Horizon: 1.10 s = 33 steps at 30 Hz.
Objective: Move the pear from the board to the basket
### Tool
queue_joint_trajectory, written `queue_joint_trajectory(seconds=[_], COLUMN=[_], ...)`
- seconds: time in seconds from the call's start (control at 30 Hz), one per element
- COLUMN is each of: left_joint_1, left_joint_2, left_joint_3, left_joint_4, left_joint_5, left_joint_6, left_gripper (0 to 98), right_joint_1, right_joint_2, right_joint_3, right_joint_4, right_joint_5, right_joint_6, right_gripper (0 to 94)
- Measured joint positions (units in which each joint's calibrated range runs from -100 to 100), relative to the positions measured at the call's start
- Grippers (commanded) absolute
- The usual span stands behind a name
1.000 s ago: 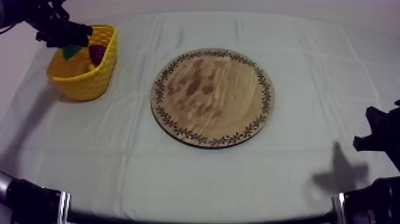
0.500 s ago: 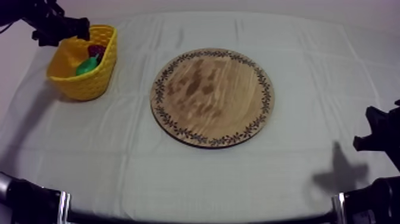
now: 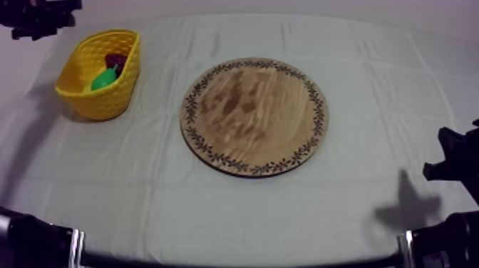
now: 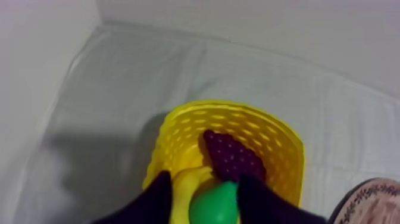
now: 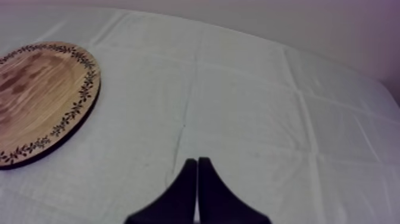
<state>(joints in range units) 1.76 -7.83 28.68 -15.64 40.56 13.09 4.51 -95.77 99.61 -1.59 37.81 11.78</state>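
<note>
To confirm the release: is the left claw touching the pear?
Apart. The top view shows the left claw beyond the yellow basket, clear of the pear inside.

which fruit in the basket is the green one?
The pear: it alone is green, lying beside the dark purple bunch of grapes in the yellow basket.

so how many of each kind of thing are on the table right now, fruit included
yellow basket: 1
wooden board: 1
pear: 1, in the basket
bunch of grapes: 1, in the basket
banana: 1, it seems, pale yellow beside the pear
total: 5
</note>
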Motion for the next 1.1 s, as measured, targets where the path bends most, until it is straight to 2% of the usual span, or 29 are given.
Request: queue_joint_trajectory(seconds=[0.2,0.43,0.73,0.83,1.1], left_joint_1=[-2.31,-3.43,-2.06,-1.36,-1.41], left_joint_2=[-12.14,-28.34,-52.81,-60.94,-77.2], left_joint_3=[10.13,24.02,43.43,50.32,63.16], left_joint_4=[0.0,0.0,0.05,0.1,0.23], left_joint_5=[-10.18,-17.43,-18.62,-17.36,-16.26], left_joint_6=[0.48,0.54,0.48,0.47,-1.14], left_gripper=[4.3,0.4,0.0,0.0,0.0], right_joint_1=[0.0,0.0,-0.03,-0.03,-0.03], right_joint_2=[0.0,0.0,0.0,0.0,0.0], right_joint_3=[0.0,0.0,0.0,0.0,0.0], right_joint_4=[0.0,0.0,0.0,0.0,0.0], right_joint_5=[0.0,0.0,0.0,0.0,0.0], right_joint_6=[0.0,0.0,0.0,0.0,0.0], right_gripper=[0.5,0.5,0.5,0.5,0.5])
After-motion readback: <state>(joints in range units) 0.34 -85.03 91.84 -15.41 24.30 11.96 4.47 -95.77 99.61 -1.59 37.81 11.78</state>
